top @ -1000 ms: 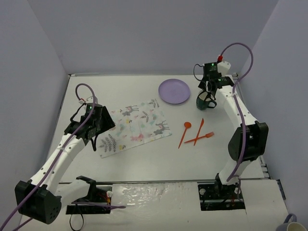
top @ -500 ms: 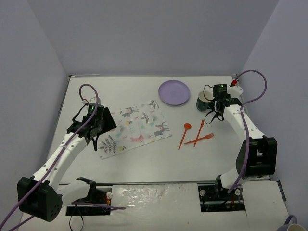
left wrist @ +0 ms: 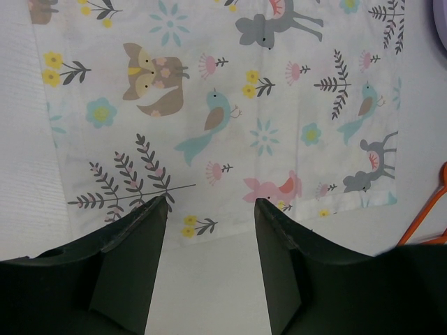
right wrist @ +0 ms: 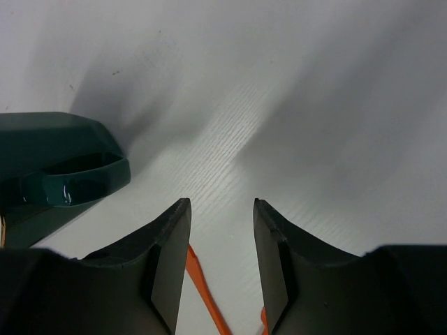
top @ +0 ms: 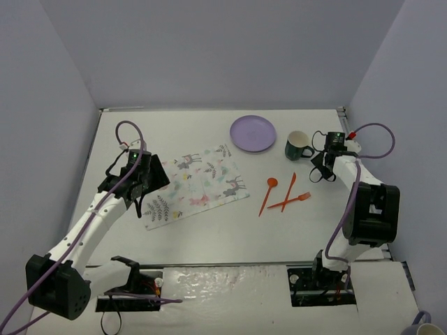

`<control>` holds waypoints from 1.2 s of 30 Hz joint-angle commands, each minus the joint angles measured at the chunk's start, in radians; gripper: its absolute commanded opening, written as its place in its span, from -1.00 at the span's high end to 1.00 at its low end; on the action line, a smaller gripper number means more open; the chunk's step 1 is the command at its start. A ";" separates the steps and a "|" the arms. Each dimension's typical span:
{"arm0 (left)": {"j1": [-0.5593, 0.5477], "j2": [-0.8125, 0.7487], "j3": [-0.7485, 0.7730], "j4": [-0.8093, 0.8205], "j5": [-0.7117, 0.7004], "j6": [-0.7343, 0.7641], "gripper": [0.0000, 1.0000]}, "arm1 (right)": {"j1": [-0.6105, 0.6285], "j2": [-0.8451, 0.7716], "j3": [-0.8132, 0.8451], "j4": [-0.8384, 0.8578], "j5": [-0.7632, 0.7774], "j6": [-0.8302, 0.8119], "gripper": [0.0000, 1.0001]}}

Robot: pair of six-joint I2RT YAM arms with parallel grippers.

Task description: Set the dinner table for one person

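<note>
The white dinner table [top: 209, 237] carries a placemat [top: 199, 183] printed with deer and leaves, a purple plate [top: 253, 132], a dark green mug [top: 298, 146], and an orange spoon [top: 268, 192], knife [top: 289, 188] and fork [top: 297, 201]. My left gripper [top: 154, 183] is open and empty over the placemat's left edge. The placemat [left wrist: 223, 105] fills the left wrist view beyond that gripper [left wrist: 209, 202]. My right gripper [top: 322, 167] is open and empty just right of the mug. In the right wrist view the mug [right wrist: 49, 167] is at the left and orange cutlery [right wrist: 206, 296] shows between the fingers of that gripper [right wrist: 221, 204].
Grey walls close the table on the left, back and right. The plate's rim [left wrist: 441, 21] and an orange utensil [left wrist: 426, 216] show at the right edge of the left wrist view. Another cup [top: 427, 326] sits off the table at the bottom right.
My right gripper has moved away from the mug, rightward and toward the near side; the mug stays standing on the table. My left arm has barely moved.
</note>
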 commanded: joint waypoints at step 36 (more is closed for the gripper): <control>-0.004 0.040 0.017 0.083 -0.005 0.009 0.02 | -0.006 0.014 0.058 0.391 -0.450 0.136 0.17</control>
